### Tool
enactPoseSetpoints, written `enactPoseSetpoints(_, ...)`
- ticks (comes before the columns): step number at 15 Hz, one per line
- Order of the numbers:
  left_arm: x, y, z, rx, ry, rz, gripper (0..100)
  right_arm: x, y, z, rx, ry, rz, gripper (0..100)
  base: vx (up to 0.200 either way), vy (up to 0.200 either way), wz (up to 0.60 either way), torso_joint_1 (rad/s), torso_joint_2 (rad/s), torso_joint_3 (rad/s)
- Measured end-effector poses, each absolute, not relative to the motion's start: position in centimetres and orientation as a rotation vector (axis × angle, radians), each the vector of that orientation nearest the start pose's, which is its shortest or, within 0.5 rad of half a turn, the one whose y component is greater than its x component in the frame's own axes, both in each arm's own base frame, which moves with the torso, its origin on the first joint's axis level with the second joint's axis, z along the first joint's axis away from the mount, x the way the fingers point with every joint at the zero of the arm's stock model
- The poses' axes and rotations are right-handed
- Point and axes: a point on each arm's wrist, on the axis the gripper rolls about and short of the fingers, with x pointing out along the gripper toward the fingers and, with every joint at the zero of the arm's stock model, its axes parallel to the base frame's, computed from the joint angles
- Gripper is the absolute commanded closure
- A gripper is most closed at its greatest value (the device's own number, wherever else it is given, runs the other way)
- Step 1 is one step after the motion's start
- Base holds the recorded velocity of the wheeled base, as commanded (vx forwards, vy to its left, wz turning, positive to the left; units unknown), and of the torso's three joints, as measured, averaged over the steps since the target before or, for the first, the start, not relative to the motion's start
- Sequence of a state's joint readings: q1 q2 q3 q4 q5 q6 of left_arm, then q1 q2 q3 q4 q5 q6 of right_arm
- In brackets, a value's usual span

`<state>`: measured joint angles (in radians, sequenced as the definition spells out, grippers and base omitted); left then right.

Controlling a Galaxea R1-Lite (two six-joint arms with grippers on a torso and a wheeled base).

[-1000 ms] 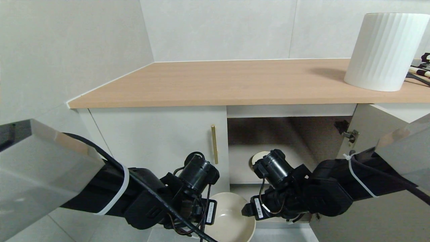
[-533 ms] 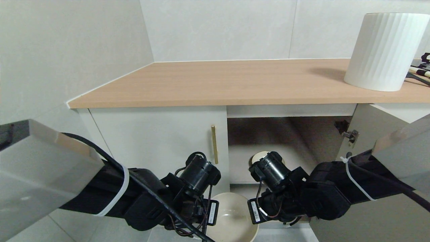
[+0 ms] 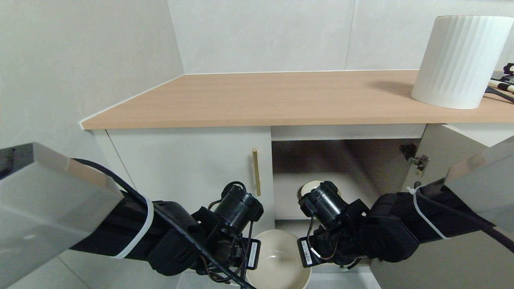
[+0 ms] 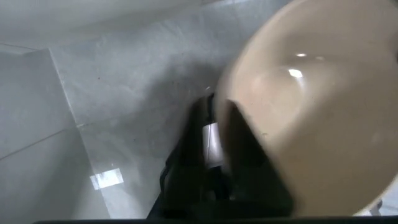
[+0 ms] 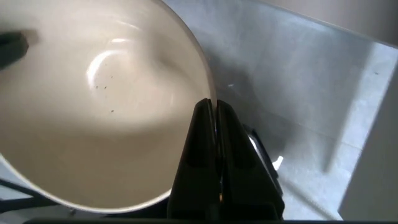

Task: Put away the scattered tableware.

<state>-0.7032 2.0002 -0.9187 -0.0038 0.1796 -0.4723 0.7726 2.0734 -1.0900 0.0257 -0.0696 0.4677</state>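
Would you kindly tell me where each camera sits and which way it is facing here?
Head view: on the robot's head, facing forward and down at the counter and open cabinet; both arms, with the left gripper and right gripper flanking the bowl.
Left wrist view: on the left wrist, looking along the left gripper at the bowl and tiled floor.
Right wrist view: on the right wrist, looking along the right gripper into the bowl.
Shared: all three show the bowl.

kitchen: wooden countertop (image 3: 281,96), cabinets (image 3: 188,160)
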Motion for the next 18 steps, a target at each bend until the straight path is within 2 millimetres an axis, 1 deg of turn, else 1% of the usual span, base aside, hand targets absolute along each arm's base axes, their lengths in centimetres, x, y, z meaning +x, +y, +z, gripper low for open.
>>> enactPoseSetpoints(5,24.8,-20.6,6.5,0.038,1.054,-0.228,0,25.8,24.8,7.1,-0.012,1.058,0.401,100,0.0,0.0,0.0,0.0,0.0,0.0)
enactPoseSetpoints(8,24.8,-20.6,6.5,0.036,1.052,-0.229,0,26.5,23.7,6.7,-0.034,1.081,0.353,100,0.0,0.0,0.0,0.0,0.0,0.0)
enactPoseSetpoints(11,24.8,-20.6,6.6,0.034,1.05,-0.229,0,28.5,21.4,5.8,-0.064,1.091,0.271,100,0.0,0.0,0.0,0.0,0.0,0.0)
enactPoseSetpoints(14,24.8,-20.6,6.6,0.032,1.048,-0.229,0,30.6,19.9,5.8,-0.023,1.069,0.195,100,0.0,0.0,0.0,0.0,0.0,0.0)
enactPoseSetpoints(16,24.8,-20.6,6.6,0.033,1.049,-0.229,0,32.2,18.9,6.4,0.051,1.036,0.145,100,0.0,0.0,0.0,0.0,0.0,0.0)
enactPoseSetpoints(18,24.8,-20.6,6.6,0.032,1.049,-0.228,0,33.6,18.4,7.2,0.159,1.0,0.087,100,0.0,0.0,0.0,0.0,0.0,0.0)
